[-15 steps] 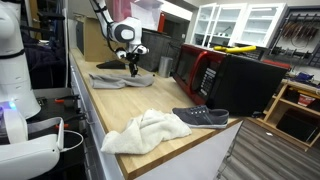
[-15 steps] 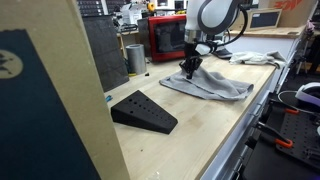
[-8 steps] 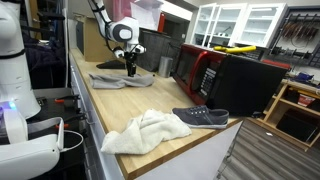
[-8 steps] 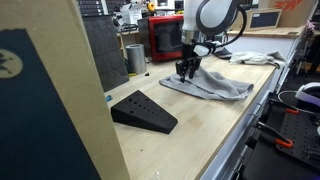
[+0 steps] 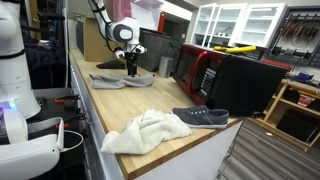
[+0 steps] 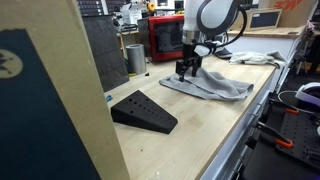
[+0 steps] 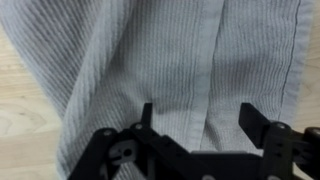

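1. Nearest in an exterior view, a crumpled white towel [image 5: 145, 131] and a dark grey fabric shoe [image 5: 200, 117] lie at the near end of the light wooden table [image 5: 108, 105], well apart from your work.
2. In an exterior view, a black wedge-shaped block [image 6: 143, 112] sits alone between the near corner and the cloth.
3. Further along, the grey ribbed cloth [image 6: 215, 86] lies rumpled on the table, one side close to the long open edge. It shows in both exterior views [image 5: 120, 80].
4. Your claw [image 6: 186, 72] hangs just above that cloth, wide and holding nothing. The wrist view shows the black fingers [image 7: 147, 112] spread over a lengthwise fold in the fabric [image 7: 180, 50].
5. This looks like a pause between grips, with the cloth lying free.
6. A fresh grip would call for a straight descent onto the fold or a hem. Pinch only fabric and do not press hard into the table.
7. The arm reaches in from above with the wrist upright and the claw [image 5: 130, 70] pointing straight down.
8. Farthest back, a red microwave oven [image 6: 165, 38] stands at the far edge.
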